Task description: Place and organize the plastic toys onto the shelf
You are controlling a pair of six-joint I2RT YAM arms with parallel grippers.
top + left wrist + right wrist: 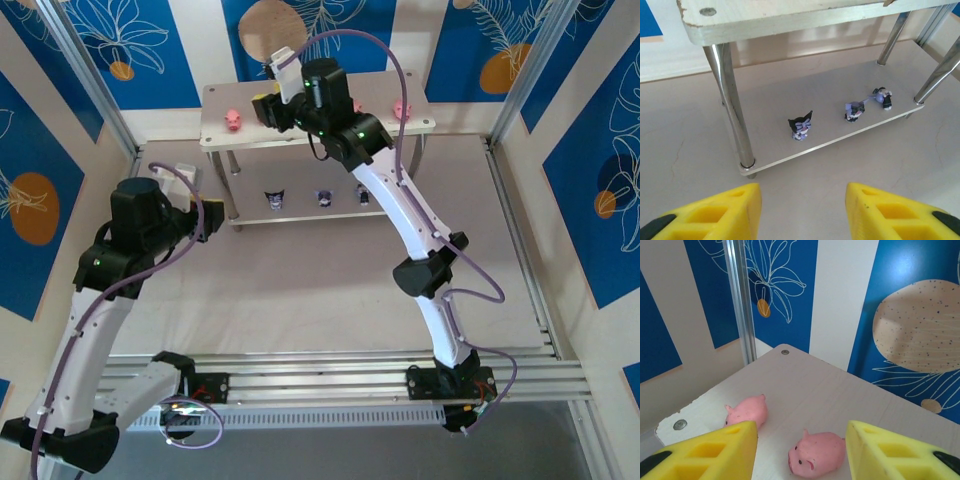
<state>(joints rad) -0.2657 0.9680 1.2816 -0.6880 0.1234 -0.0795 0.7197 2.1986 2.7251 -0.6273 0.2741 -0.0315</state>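
Up on the top board of the two-tier shelf (222, 137), a rack of pale beige rectangular boards on thin silver metal legs, the right gripper (801, 442) hangs low with its jaws apart. A small pink plastic pig (816, 454) sits on the board in the gap between them, its snout turned toward the camera. It lies much closer to the yellow finger (890, 455) on the right of the wrist view than to the other, and whether it touches that finger I cannot tell. A second pink pig (746, 411) rests on the same board just beyond the tip of the opposite finger, outside the gap and near the board's corner. From above, two more pink pigs show toward the other end of the top board, well apart from the gripper. The left gripper (802, 210) is held over the pale grey tabletop (690, 150) in front of the shelf's lower board, with its jaws partly open and nothing between them. Ahead of it on that lower board stand three dark purple-black figurines with pale faces, in a loose row. The nearest dark figurine (801, 127) is upright beside a silver leg (732, 105). The middle dark figurine (855, 111) and the far dark figurine (883, 97) look tipped, though they are too small to be sure. All three lie well beyond the left fingertips.
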